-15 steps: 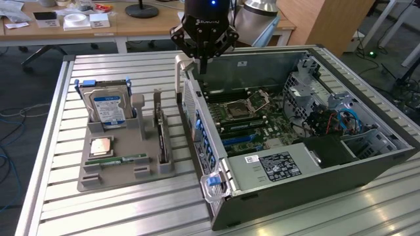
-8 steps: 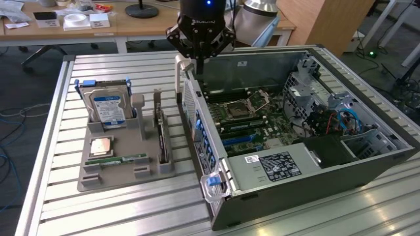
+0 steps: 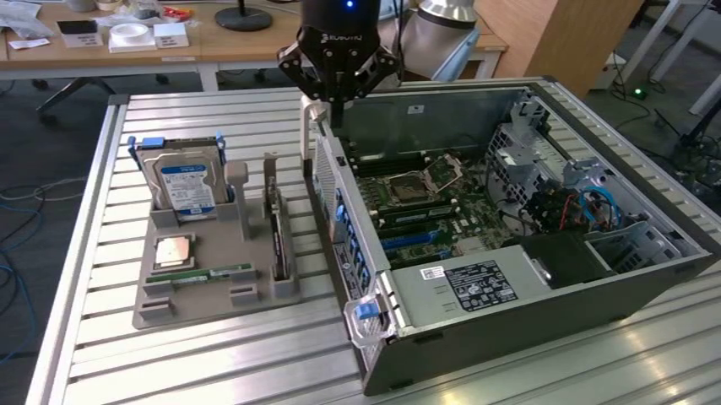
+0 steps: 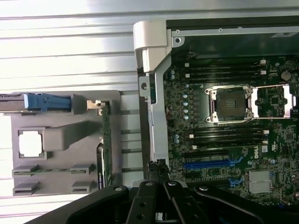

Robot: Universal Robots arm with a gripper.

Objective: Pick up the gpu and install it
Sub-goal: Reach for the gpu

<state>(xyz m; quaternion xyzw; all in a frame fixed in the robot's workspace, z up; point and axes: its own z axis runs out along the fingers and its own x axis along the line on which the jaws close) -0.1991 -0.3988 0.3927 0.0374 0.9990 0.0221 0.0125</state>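
Above the computer case (image 3: 586,297), over the wall that faces the grey holder (image 3: 214,310), the exterior view shows the gripper (image 3: 334,99) with its fingers drawn together and nothing between them. The gpu (image 3: 277,226) stands on edge in a slot of the holder, on the exterior view's left of the case. It sits beside the hard drive (image 3: 186,187) and well apart from the gripper.

From the wrist view, the closed gripper (image 4: 156,171) sits over the same case wall. The motherboard (image 4: 224,140) lies to one side and the holder (image 4: 60,135) to the other. The gpu (image 4: 105,140) appears edge-on in its slot.

Handling assessment: the card is probably light and stiff, but fragile. Grip across the board's thickness along the exposed upper edge, near the middle for balance. Avoid the contact edge seated in the slot. Bare board faces may be slippery, so a firm, square pinch is advisable.
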